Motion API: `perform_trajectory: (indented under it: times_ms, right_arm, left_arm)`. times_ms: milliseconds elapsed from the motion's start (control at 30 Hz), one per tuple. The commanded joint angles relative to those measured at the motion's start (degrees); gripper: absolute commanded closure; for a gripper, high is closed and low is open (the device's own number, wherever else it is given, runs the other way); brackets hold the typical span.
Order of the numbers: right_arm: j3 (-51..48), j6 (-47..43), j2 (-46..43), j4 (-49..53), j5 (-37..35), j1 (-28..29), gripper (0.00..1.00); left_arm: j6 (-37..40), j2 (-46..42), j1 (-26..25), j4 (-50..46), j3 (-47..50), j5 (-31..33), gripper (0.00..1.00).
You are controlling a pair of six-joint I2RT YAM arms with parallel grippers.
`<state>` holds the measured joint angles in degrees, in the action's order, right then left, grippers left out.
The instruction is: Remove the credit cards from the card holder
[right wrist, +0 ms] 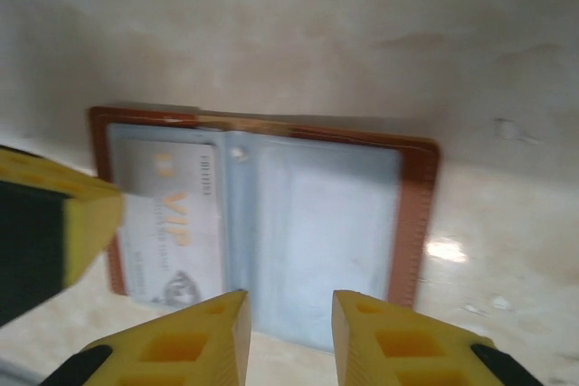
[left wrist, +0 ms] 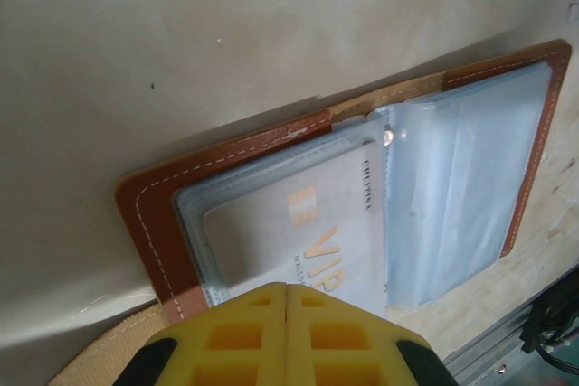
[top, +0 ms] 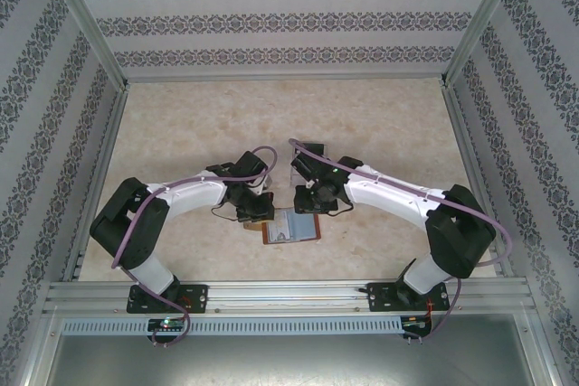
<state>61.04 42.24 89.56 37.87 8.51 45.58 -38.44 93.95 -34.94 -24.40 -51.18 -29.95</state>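
The left pincer (left wrist: 288, 323) has its yellow fingers pressed together at the left edge of the open card holder (left wrist: 149, 214). The right pincer (right wrist: 289, 332) hovers, moderately parted, over the holder's clear sleeves. A pale credit card (left wrist: 308, 241) printed VIP sits inside one sleeve. The holder lies flat on the desk (top: 271, 115) between the arms.

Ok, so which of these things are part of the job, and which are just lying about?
Job:
- card holder, lying open
- VIP card, in its left pocket
- left gripper, shut at the holder's edge
- right gripper, open over the holder

Just there:
- table
- rail
- walls
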Motion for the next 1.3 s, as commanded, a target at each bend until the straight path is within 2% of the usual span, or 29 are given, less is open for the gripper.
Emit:
perform_trajectory:
  times_ms: [0, 600, 867, 1100, 1267]
  right_arm:
    - [-1.5, 1.8, 1.4, -5.9, 6.8, -0.2, 0.72]
    - [-6.6, 6.8, 10.4, -23.1, 17.7, -0.6, 0.79]
    - [-7.6, 6.1, 11.2, -20.5, 14.4, -0.6, 0.79]
    - [-6.5, 5.1, 9.6, -17.6, 12.4, -0.6, 0.7]
    - [-6.6, 5.1, 8.3, -17.6, 12.9, -0.6, 0.69]
  left_arm:
    - [-0.4, 0.4, -0.8, 0.5, 0.7, 0.8, 0.99]
    - [-0.1, 0.9, -0.7, 1.6, 2.0, 1.0, 0.99]
    - [0.7, 1.5, -0.7, 0.5, 2.2, 1.9, 0.99]
    - [2.6, 2.1, -0.7, -2.6, 0.3, 3.2, 0.99]
    - [2.8, 1.2, -0.7, -4.2, -1.0, 3.4, 1.0]
